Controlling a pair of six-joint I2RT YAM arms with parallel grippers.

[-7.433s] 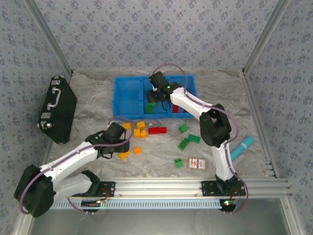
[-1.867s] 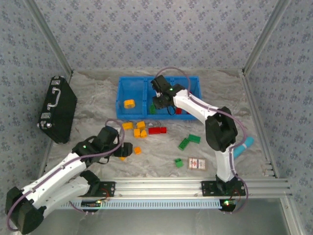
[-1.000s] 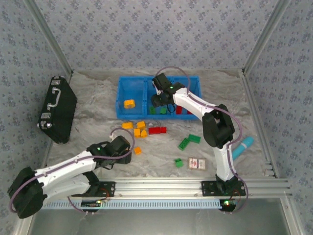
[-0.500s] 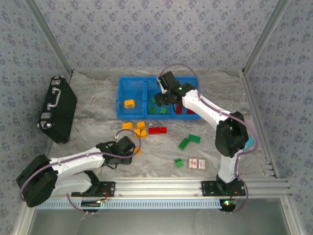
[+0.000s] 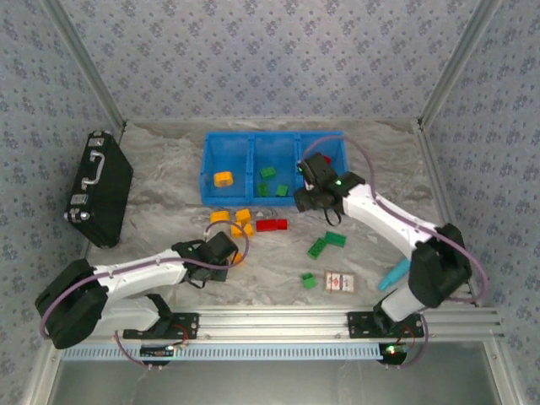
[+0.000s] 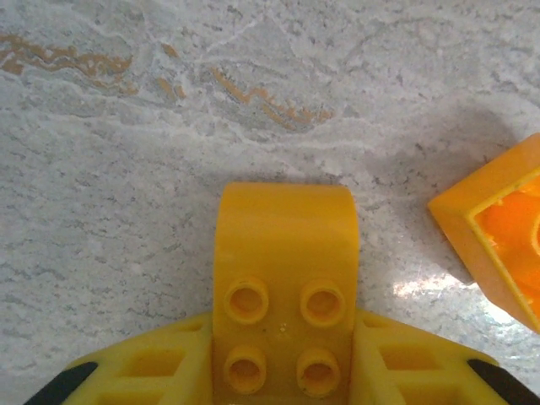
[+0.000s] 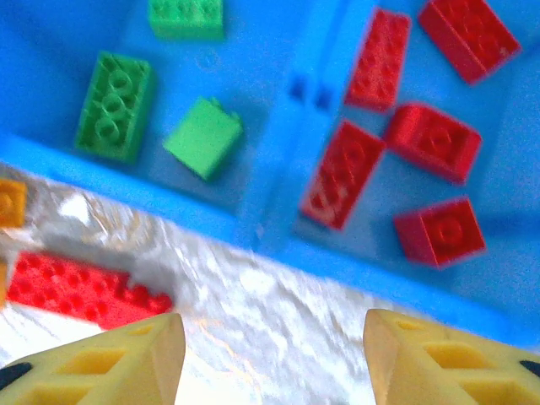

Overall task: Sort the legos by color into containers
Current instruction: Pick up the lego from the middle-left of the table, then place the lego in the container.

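Jaws of the left gripper (image 6: 285, 325) press against both flanks of a four-stud orange-yellow brick (image 6: 285, 253), pinching it; the brick juts toward 12 o'clock past the fingertips. A second orange brick (image 6: 498, 245) lies tilted at 3 o'clock of it, apart.

The right gripper (image 7: 272, 337) hangs with its fingers spread wide and nothing between them, just short of the near wall of the blue bin (image 7: 278, 202). At 11 o'clock of it three green bricks (image 7: 114, 105) lie in the middle compartment; at 1 o'clock five red bricks (image 7: 430, 139) lie in the right one. A long red brick (image 7: 80, 287) lies outside the bin at 9 o'clock. Seen from above, the left compartment holds one orange brick (image 5: 223, 178).

The table (image 5: 169, 169) is a grey-white marbled surface, walled by blue-grey flowered panels (image 5: 253, 59). A black case (image 5: 99, 187) lies at 9 o'clock of the bin. Loose green bricks (image 5: 336, 239) lie at 6 o'clock of it, near a red-and-white card box (image 5: 337, 282) whose print is too small to read. A teal stick (image 5: 393, 275) lies at 3 o'clock of that box.
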